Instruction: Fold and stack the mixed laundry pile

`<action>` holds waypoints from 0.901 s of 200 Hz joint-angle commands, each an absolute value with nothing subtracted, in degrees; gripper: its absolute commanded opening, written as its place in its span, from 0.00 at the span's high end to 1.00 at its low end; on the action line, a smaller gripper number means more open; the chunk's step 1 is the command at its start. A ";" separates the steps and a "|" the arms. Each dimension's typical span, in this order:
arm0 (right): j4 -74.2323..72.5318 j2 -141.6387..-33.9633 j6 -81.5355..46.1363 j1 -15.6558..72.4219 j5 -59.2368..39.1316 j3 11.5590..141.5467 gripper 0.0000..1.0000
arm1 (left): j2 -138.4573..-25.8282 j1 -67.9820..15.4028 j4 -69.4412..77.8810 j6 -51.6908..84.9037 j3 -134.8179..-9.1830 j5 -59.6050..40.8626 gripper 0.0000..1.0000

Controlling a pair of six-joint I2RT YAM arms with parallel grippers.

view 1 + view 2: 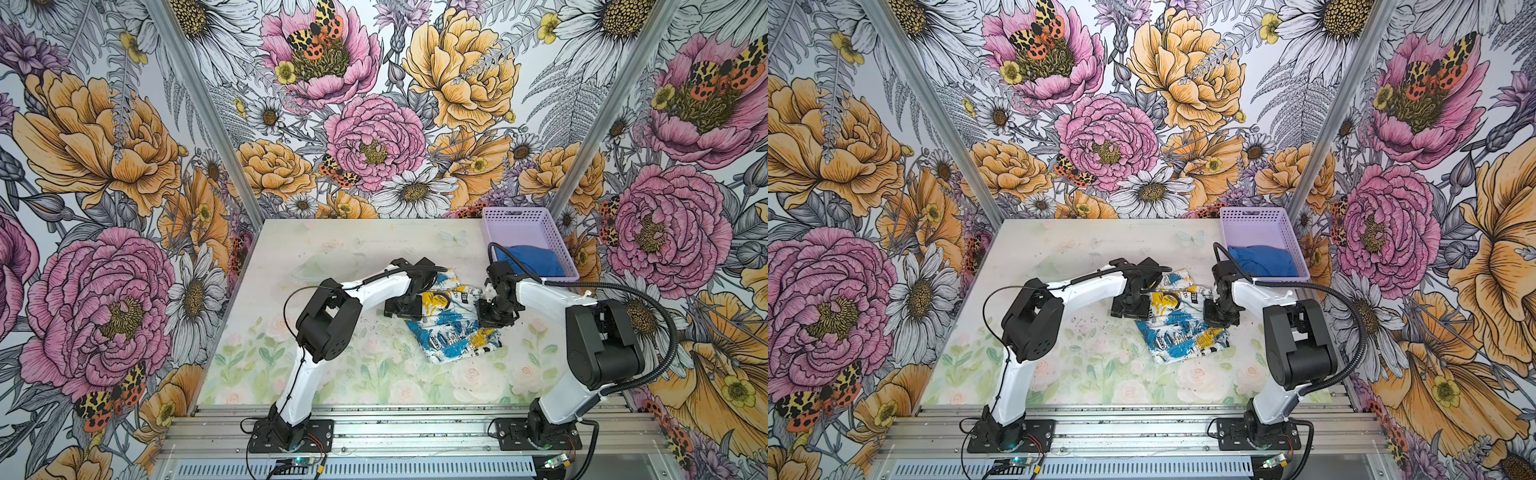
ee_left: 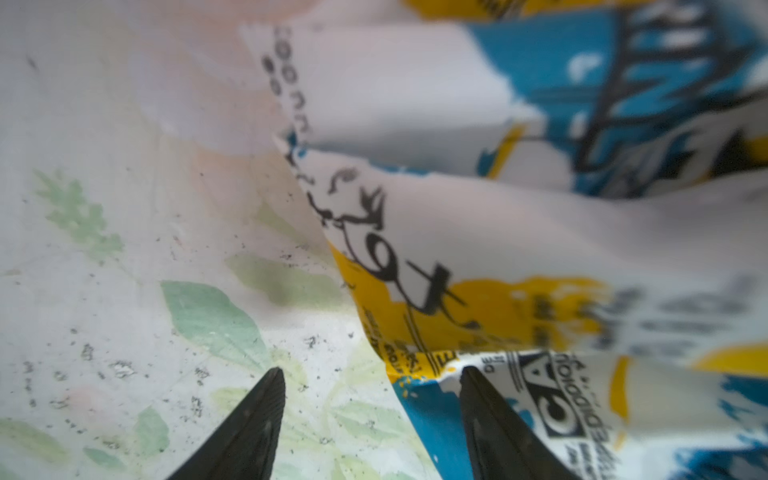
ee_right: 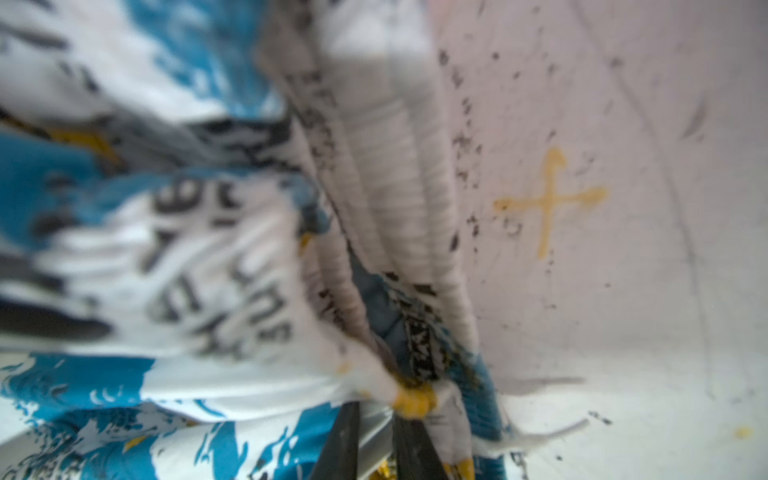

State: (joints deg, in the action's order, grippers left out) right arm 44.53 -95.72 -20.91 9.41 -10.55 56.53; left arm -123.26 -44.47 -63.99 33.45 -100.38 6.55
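- Left gripper (image 1: 402,311) and right gripper (image 1: 494,318), in both top views, flank the printed garment (image 1: 449,336), which lies crumpled between them on the table (image 1: 332,249). The blue T-shirt (image 1: 528,262) sits in the lavender basket (image 1: 519,216) beyond the right gripper.
- Left wrist view: the left gripper (image 2: 372,374) has its jaws spread, one fingertip over bare table (image 2: 104,291), the other over the printed garment (image 2: 498,232) at its edge.
- Right wrist view: the right gripper (image 3: 376,411) has its jaws pinched on a bunched fold of the printed garment (image 3: 166,270).

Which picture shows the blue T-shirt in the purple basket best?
The top views, both alike: they look down into the lavender perforated plastic basket where the crumpled royal blue T-shirt lies in plain sight. The wrist views show none of it, only the white newspaper-print garment and the flowery table.
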 commanded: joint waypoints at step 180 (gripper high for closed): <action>42.37 -103.80 -16.89 9.47 -10.43 66.69 0.78 | -142.90 -43.06 -65.55 21.01 -130.56 5.71 0.39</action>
State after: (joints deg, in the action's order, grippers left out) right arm 45.25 -100.97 -18.65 9.41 -10.31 63.13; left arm -142.67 -45.30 -65.41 21.37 -129.40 4.67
